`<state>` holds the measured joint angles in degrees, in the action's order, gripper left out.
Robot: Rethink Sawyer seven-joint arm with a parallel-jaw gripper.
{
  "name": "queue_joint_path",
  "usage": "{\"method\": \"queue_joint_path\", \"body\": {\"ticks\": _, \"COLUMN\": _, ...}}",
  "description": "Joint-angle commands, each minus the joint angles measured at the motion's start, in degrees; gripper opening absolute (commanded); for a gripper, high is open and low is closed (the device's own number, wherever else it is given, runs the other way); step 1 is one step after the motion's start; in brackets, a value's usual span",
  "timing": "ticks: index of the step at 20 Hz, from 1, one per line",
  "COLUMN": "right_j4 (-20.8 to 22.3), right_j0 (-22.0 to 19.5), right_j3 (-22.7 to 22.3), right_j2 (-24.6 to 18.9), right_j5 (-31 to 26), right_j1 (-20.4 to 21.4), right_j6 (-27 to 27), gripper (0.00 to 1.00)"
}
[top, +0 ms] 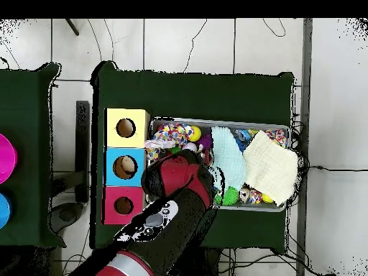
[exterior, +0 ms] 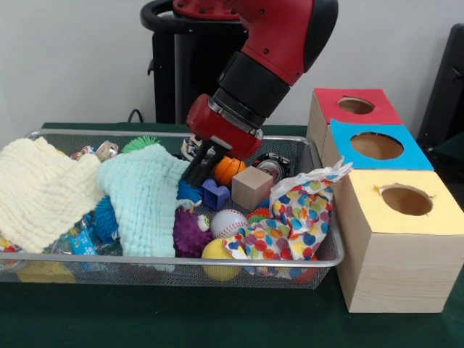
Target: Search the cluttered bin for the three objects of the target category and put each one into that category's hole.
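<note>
The wire mesh bin (exterior: 174, 262) sits on the green table, full of toys and cloths; it also shows in the overhead view (top: 215, 121). My gripper (exterior: 199, 170) reaches down into the bin's middle, at the right edge of a mint cloth (exterior: 148, 203), just left of an orange ball (exterior: 228, 170) and a blue block (exterior: 215, 194). Nothing shows in its grasp. The hole (exterior: 356, 106) in the red-topped box is at the far right, beside the bin, and shows in the overhead view (top: 123, 206). In the overhead view my arm (top: 172, 194) hides the gripper.
A cream cloth (exterior: 40, 192) covers the bin's left, a dotted cloth (exterior: 301, 217) its right front. A wooden cube (exterior: 251, 187), baseball (exterior: 228, 222), purple spiky ball (exterior: 190, 233) and yellow ball (exterior: 217, 254) lie between. The blue-topped box (exterior: 376, 146) and yellow-topped box (exterior: 407, 200) stand right of the bin.
</note>
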<state>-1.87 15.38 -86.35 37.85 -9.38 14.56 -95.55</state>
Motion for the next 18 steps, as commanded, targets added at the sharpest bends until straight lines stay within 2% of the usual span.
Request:
{"method": "queue_joint_path", "body": {"ticks": 1, "right_j4": -1.53, "right_j0": -0.88, "right_j3": 4.09, "right_j2": -7.85, "right_j5": -4.87, "right_j1": 0.91, "right_j6": -7.62, "gripper": 0.0}}
{"method": "queue_joint_path", "body": {"ticks": 7, "right_j4": -1.96, "right_j0": -0.41, "right_j3": 4.97, "right_j2": -7.64, "right_j5": -7.68, "right_j1": 1.58, "right_j6": -7.46, "gripper": 0.0}}
{"method": "queue_joint_path", "body": {"ticks": 13, "right_j4": -3.66, "right_j0": -2.08, "right_j3": 5.11, "right_j2": -10.93, "right_j5": -10.0, "right_j1": 2.58, "right_j6": -8.13, "gripper": 0.0}}
{"method": "queue_joint_path", "body": {"ticks": 18, "right_j4": -4.51, "right_j0": -1.39, "right_j3": 5.87, "right_j2": -10.47, "right_j5": -11.48, "right_j1": 2.66, "right_j6": -9.05, "gripper": 0.0}}
